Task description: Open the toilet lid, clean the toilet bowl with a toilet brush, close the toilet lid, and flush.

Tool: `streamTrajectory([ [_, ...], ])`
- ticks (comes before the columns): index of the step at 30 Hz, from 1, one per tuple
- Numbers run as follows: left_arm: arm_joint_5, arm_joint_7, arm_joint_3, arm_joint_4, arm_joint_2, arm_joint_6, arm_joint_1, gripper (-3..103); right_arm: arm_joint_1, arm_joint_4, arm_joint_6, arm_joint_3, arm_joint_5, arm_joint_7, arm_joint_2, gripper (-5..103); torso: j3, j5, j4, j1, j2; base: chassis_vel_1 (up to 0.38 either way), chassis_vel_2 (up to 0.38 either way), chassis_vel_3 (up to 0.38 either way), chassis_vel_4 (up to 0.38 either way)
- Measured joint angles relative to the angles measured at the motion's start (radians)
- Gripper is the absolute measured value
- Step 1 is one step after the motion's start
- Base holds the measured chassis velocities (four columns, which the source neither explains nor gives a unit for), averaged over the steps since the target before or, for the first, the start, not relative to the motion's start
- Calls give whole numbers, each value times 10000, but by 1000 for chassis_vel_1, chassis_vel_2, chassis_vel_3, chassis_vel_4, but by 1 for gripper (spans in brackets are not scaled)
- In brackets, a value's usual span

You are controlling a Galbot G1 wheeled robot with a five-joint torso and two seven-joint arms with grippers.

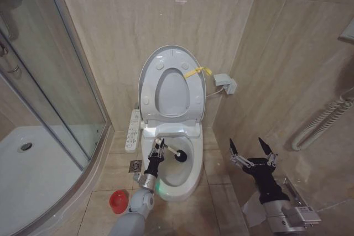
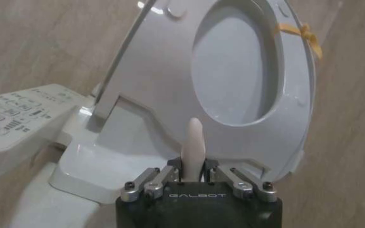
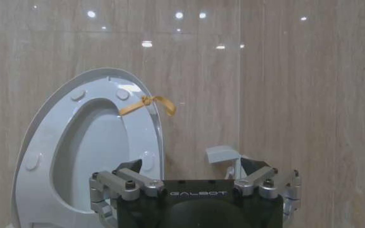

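The toilet lid, glossy white with a yellow ribbon at its edge, stands raised against the tiled wall. Below it, the white toilet bowl lies open, the toilet brush angled inside, dark head low.

Beige stone-look tiles cover the walls and the floor, with ceiling lights glinting off the glossy wall tile. A curved glass shower enclosure stands to the left over a white shower tray (drain visible). A white corrugated hose hangs along the right wall.
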Motion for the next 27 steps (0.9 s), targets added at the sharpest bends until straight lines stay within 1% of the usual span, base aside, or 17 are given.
streamTrajectory([
  [3, -1215, 217, 177, -465, -7, 185, -7, 22, 0, 0, 0, 0, 0, 0, 0, 100, 0, 1, 3, 0, 0, 0, 0, 0, 0],
  [4, -1215, 217, 177, -465, -7, 185, -7, 22, 0, 0, 0, 0, 0, 0, 0, 100, 0, 1, 3, 0, 0, 0, 0, 0, 0],
  [5, -1626, 307, 245, -651, -8, 270, -4, 22, 0, 0, 0, 0, 0, 0, -1, 100, 0, 4, 3, 0, 0, 0, 0, 0, 0],
  [6, -1826, 363, 270, -748, -18, 316, -5, 22, 0, 0, 0, 0, 0, 0, 0, 100, -1, 4, 3, 0, 1, 0, 0, 0, 0],
  [8, -1850, 411, 275, -757, -35, 330, -9, 22, 0, 0, 0, 1, 0, 0, -1, 100, -1, 4, 3, 0, 0, 0, 0, 0, 0],
  [12, -1332, 603, 148, -359, 3, 168, 2, 22, 0, 0, 0, 0, 0, 0, 0, 100, 0, 1, 0, 0, 0, 0, 0, 0, 0],
  [13, -1332, 603, 148, -359, 3, 168, 2, 22, 0, 0, 0, 0, 0, 0, 0, 100, 0, 1, 0, 0, 0, 0, 0, 0, 0],
  [14, -1044, 614, 57, -207, 22, 49, 26, 22, 0, 0, 0, 0, 0, 0, 0, 100, 0, 1, 0, 0, 0, 0, 0, 0, 0],
  [16, -70, 608, -155, 238, 10, -318, -10, 22, 0, 0, 0, 0, -1, 0, -1, 100, 0, -1, -1, -1, 0, 0, 0, 0, 0],
  [17, -70, 608, -155, 238, 10, -318, -10, 22, 0, 0, 0, 0, -1, 0, -1, 100, 0, -1, -1, -1, 0, 0, 0, 0, 0],
  [18, 371, 575, -285, 427, -23, -487, -58, 22, 0, 0, 0, 0, 0, 0, -1, 100, 1, -1, 0, 0, 0, 0, 0, 0, 0],
  [19, 668, 382, -367, 504, -52, -578, -100, 22, 0, 0, 0, 0, 0, 0, 0, 100, 1, 0, -1, 0, 0, 0, 0, 0, 0],
  [20, 819, 276, -383, 504, -71, -599, -125, 22, 0, 0, 0, 0, 0, 0, -1, 100, 0, 0, 1, 0, 0, 0, 0, 0, 0],
  [23, 1020, 225, -332, 484, -106, -633, -211, 22, 0, 0, 0, 0, 0, 0, -1, 100, 0, 0, 0, 0, 0, 0, 0, 0, 0],
  [25, 667, 284, -193, 343, -144, -584, -254, 22, 0, 0, 0, 0, 0, 0, 0, 100, 1, 1, 0, 0, 0, 0, 0, 0, 0],
  [26, 667, 284, -193, 343, -144, -584, -254, 22, 0, 0, 0, 0, 0, 0, 0, 100, 1, 1, 0, 0, 0, 0, 0, 0, 0],
  [27, 332, 442, -132, 245, -183, -529, -259, 22, 0, 0, 0, 0, 0, 0, -1, 100, 0, 1, 0, 0, 0, 0, 0, 0, 0],
])
